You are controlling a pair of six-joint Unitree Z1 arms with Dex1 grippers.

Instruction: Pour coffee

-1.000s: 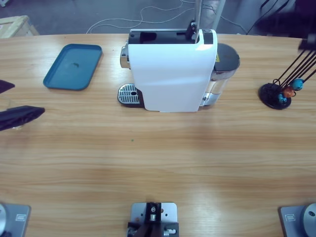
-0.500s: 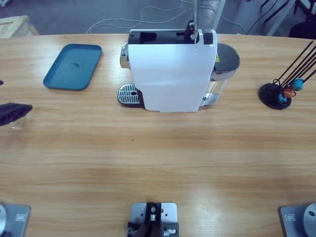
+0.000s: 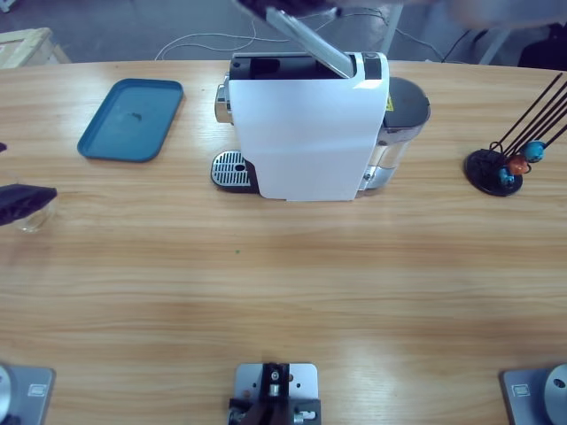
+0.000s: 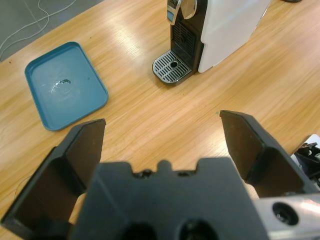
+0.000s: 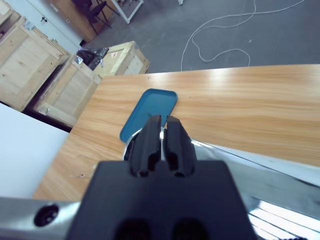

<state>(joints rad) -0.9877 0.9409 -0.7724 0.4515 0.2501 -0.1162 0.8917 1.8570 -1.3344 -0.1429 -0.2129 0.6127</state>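
The white coffee machine (image 3: 306,133) stands at the table's back middle, and its drip grate (image 3: 232,168) has nothing on it. A silver lever (image 3: 310,40) slants up and to the left from the machine's top. My right gripper (image 5: 161,122) is shut just above that lever (image 5: 280,175), and shows as a dark blur (image 3: 283,7) in the high view. At the far left edge my left gripper (image 3: 28,170) stands wide open (image 4: 162,119) with nothing between its jaws. A small clear glass cup (image 3: 35,219) peeks from under its nearer jaw. The coffee is not visible.
A blue tray (image 3: 131,119) lies at the back left, also seen as the tray (image 4: 65,85) in the left wrist view. A black capsule stand (image 3: 496,168) with coloured capsules sits at the right. A grey water tank (image 3: 403,115) adjoins the machine's right side.
The lever has swung from upright to slanting left, with the right gripper now over it. The left gripper drew back to the left edge a second ago and has since held still.
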